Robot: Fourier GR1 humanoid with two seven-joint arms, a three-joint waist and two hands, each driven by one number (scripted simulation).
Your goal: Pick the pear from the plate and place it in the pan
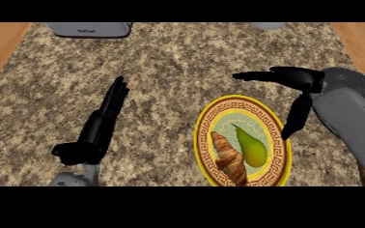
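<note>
- Leftmost, the left hand is seen over the speckled counter, its fingers held straight and together, pointing up the view, with the thumb stuck out to the left; nothing is held in it.
- Behind it, at the counter's far edge, the front of a grey appliance is seen, cut off by the top of the view.
- Toward the right, a round plate with a yellow rim and a patterned brown band is set on the counter, near the lower edge.
- On the plate, a brown croissant is laid on the left side, and the green pear is laid just beside it on the right, stem end pointing away.
- A pale grey object is partly shown at the far edge.
- Rightmost, the right hand is held beside the plate's upper right rim, open, with one part stretched to the left and another pointing down along the rim; the pear is not touched by it.
</note>
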